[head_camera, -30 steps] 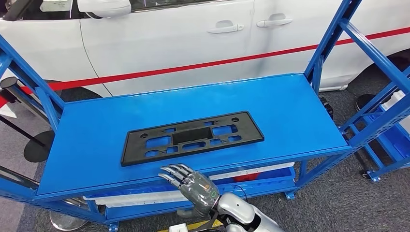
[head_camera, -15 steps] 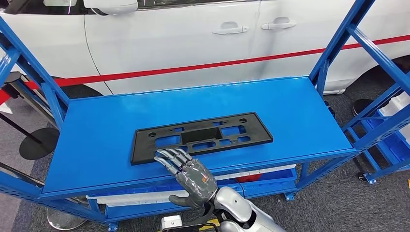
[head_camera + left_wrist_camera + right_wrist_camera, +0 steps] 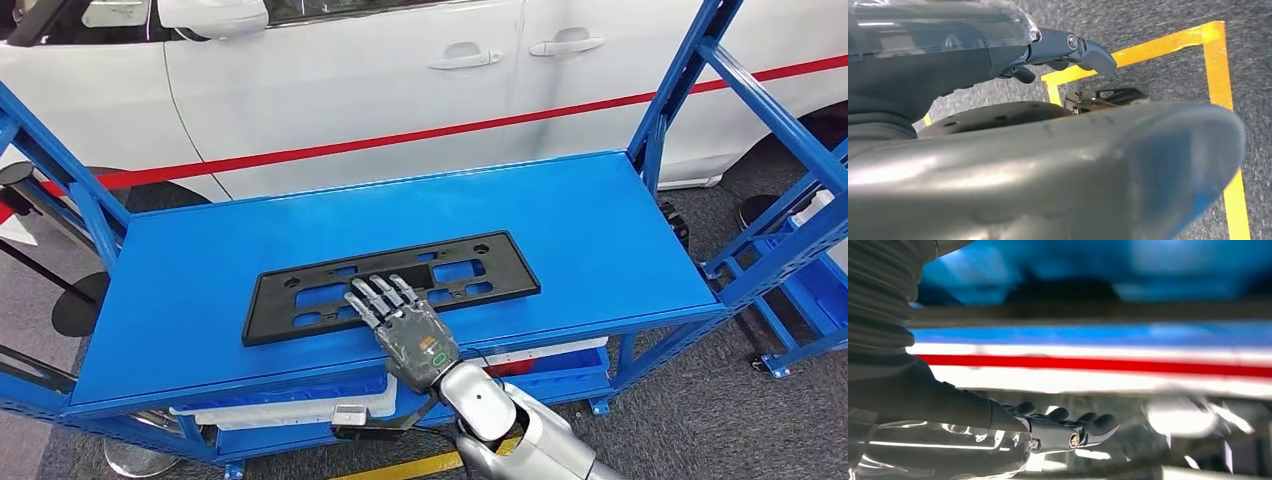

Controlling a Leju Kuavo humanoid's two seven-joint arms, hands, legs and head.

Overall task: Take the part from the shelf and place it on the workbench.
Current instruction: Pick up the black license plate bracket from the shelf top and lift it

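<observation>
Beyond the blue shelf frame (image 3: 690, 75) we see a white car (image 3: 400, 80) behind a red barrier tape; grey carpet floor (image 3: 690, 420) carries yellow tape (image 3: 1220, 65).

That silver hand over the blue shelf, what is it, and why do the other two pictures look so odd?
It is the right hand of a two-legged humanoid robot. The wide picture comes from a camera high on its body, looking down. The hand reaches with spread fingers over a flat black part with cut-outs, which lies on the blue shelf. Nothing is gripped yet; whether the fingers touch the part I cannot tell. A white car stands behind.

The other two pictures come from cameras at the wrists and are turned, so they look odd. One looks along the right hand. The other shows the left hand hanging over grey floor with yellow tape, holding nothing.
</observation>
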